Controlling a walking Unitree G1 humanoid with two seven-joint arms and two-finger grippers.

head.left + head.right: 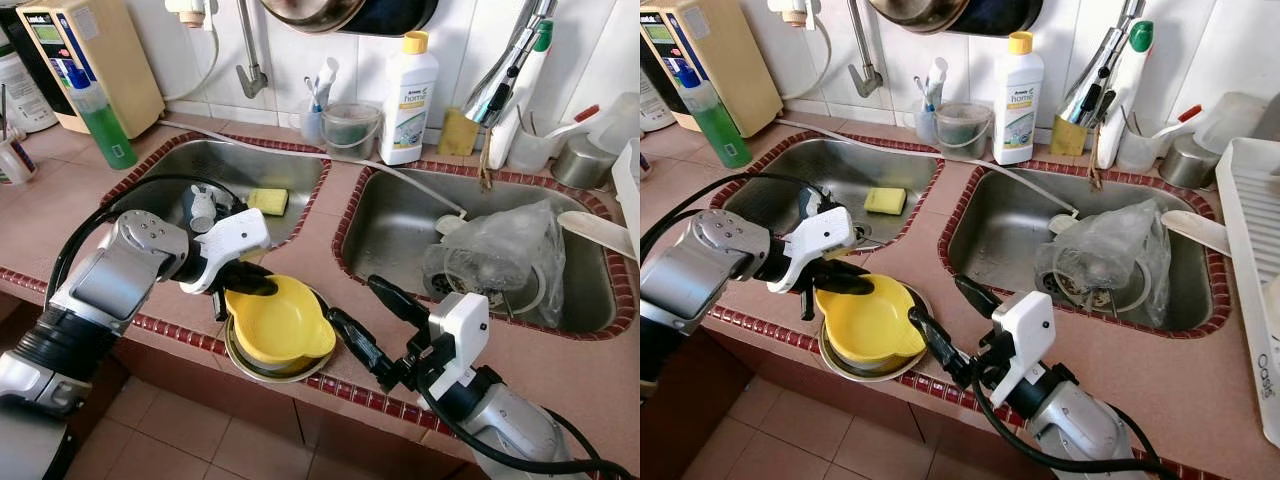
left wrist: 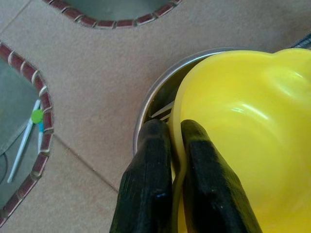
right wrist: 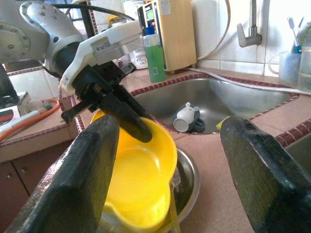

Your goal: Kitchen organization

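A yellow plastic bowl (image 1: 285, 320) sits tilted inside a steel bowl (image 1: 250, 366) at the front edge of the tiled counter. My left gripper (image 1: 255, 280) is shut on the yellow bowl's far-left rim; the left wrist view has one finger (image 2: 150, 165) outside the rim and the other inside. My right gripper (image 1: 355, 300) is open just right of the bowls, its fingertips level with the yellow rim and touching nothing. Through the right wrist view, the yellow bowl (image 3: 146, 165) lies between my wide-spread fingers (image 3: 82, 170).
Behind the bowls are two steel sinks: the left sink (image 1: 230, 165) holds a yellow sponge (image 1: 267, 201) and a white piece, the right sink (image 1: 400, 225) a crumpled plastic bag (image 1: 505, 260). A detergent bottle (image 1: 408, 100), a green bottle (image 1: 105, 125) and a dish rack (image 1: 1255, 260) line the counter.
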